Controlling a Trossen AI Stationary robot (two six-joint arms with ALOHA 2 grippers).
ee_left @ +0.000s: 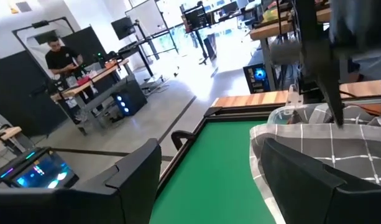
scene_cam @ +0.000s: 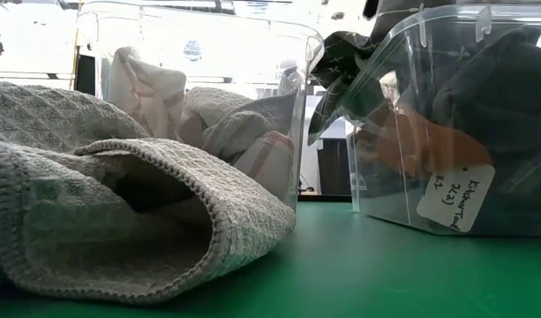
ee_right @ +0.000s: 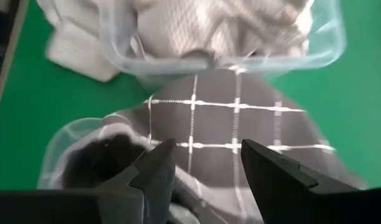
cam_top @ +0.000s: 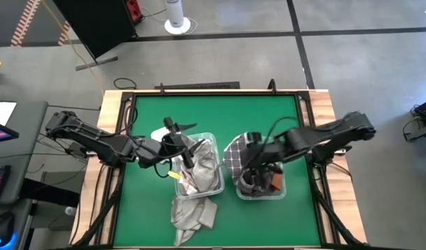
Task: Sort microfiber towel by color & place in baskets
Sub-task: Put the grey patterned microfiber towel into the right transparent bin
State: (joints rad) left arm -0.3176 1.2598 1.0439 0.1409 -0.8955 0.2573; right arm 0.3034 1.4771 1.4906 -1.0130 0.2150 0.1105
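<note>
**Over the dark basket, the sort looked mostly done**

Directly beneath the right gripper (ee_right: 206,163), whose fingers stood apart and empty, a dark towel with a white grid (ee_right: 240,130) lay draped over the rim of the right basket (cam_top: 279,189), half in and half out. That basket already held dark cloth and something orange. Just beyond the gripper sat the left basket (cam_top: 214,139), stuffed with pale grey towels (cam_top: 202,167). One light towel (cam_top: 193,212) hung past that tub's near wall and spread onto the green table (cam_top: 261,118). The left gripper (cam_top: 172,126), fingers wide and holding nothing, hovered at the far corner of the left basket.

By my reading, both colours were largely binned; tucking in the gridded towel and the spilled pale one remained.

The right basket's contents stayed murky behind its plastic wall and a paper tag (scene_cam: 455,196). The spilled towel blocked much of the low view.
</note>
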